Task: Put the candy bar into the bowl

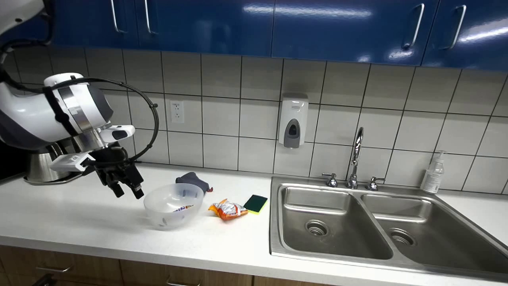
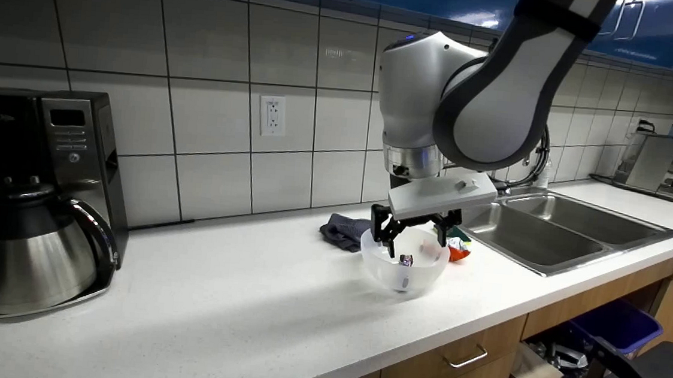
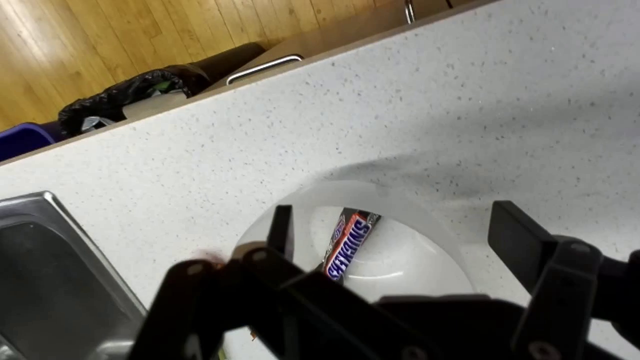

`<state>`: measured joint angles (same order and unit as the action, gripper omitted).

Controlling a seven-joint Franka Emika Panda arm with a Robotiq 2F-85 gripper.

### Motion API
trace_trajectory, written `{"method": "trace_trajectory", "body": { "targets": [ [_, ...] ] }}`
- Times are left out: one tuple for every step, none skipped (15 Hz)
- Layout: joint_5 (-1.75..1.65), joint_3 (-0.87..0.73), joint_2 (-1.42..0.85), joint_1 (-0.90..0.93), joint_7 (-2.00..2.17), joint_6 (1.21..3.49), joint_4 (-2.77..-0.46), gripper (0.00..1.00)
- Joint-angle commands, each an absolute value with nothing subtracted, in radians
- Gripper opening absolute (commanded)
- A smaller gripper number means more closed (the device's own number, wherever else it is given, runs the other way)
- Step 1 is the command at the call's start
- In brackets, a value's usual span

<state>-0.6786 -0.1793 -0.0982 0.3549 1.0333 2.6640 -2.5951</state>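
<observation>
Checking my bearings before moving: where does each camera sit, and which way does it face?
An exterior view stands before the counter, facing the tiled wall; arm and gripper at left.
An exterior view stands nearer the coffee maker, looking along the counter toward the sink; arm and gripper show.
The wrist view rides on the arm, looking down at the bowl, candy bar inside; gripper fingers show.
Both exterior views share bowl, sink and gripper.

Candy bar — in bowl, tool spread
</observation>
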Motion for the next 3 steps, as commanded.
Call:
{"method": "trace_trajectory", "body": {
  "targets": [
    [-0.696,-0.084,-0.085,0.262,1.038,2.650,-2.609,1.00],
    [-0.700,-0.072,-0.074,0.250,1.037,2.646,-2.624,1.00],
    [-0.700,-0.066,-0.066,0.243,1.036,2.646,-2.634,1.00]
  ]
}}
